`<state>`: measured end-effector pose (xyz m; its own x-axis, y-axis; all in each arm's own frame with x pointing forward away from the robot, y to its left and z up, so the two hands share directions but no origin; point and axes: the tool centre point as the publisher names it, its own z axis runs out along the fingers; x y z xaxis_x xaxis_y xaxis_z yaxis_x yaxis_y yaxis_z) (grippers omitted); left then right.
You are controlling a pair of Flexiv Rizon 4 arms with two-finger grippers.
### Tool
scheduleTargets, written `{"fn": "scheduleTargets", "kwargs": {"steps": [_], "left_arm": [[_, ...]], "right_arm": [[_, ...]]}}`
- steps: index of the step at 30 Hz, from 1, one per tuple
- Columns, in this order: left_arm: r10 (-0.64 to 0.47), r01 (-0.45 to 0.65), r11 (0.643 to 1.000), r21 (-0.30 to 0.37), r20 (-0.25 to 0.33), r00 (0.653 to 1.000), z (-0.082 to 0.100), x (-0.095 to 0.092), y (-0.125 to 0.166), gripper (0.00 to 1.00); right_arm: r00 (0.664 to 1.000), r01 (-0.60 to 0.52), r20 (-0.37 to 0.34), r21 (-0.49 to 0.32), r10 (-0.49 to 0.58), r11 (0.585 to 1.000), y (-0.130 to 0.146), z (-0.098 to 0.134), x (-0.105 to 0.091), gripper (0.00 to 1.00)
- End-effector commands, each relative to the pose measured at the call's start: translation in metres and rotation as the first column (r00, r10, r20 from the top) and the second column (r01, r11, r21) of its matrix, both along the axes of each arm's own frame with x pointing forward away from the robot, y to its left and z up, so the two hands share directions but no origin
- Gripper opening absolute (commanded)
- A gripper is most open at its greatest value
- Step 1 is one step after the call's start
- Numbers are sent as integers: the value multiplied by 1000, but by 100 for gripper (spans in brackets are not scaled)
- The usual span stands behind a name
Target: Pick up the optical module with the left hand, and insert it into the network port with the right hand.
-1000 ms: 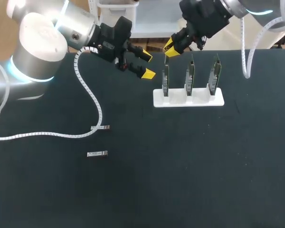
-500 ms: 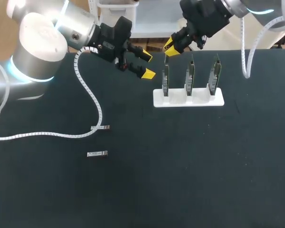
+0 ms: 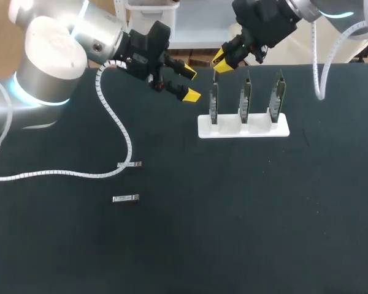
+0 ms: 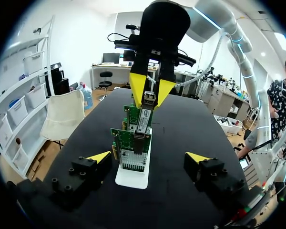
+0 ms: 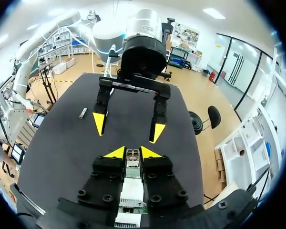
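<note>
Our right gripper (image 3: 222,60) is closed on the optical module (image 4: 149,99), just above the leftmost network card (image 3: 213,101) in the white stand (image 3: 242,130), while our left gripper (image 3: 189,84) hovers open beside it. The label on the card is too small to read. Compared to one second ago, the right gripper is at the same height, and a spare module (image 3: 126,198) lies as before on the counter (image 3: 245,214).

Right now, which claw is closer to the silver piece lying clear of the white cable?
Left. The left gripper hangs open on the side of the white stand toward the silver piece; the right gripper is farther, over the stand's end card, shut on a module.
</note>
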<state>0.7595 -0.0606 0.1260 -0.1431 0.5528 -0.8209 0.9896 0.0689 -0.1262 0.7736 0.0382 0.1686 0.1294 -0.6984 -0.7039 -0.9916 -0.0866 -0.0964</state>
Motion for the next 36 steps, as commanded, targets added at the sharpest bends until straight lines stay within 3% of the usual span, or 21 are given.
{"fn": "scheduleTargets", "kwargs": {"steps": [1, 36], "left_arm": [[-1, 1, 1000, 0, 1, 1000, 0, 1, 0, 100], [-1, 1, 1000, 0, 1, 1000, 0, 1, 0, 100]], "right_arm": [[1000, 1, 0, -2, -1, 1000, 0, -1, 2, 0], [1000, 1, -20, 5, 0, 1000, 1, -2, -3, 0]]}}
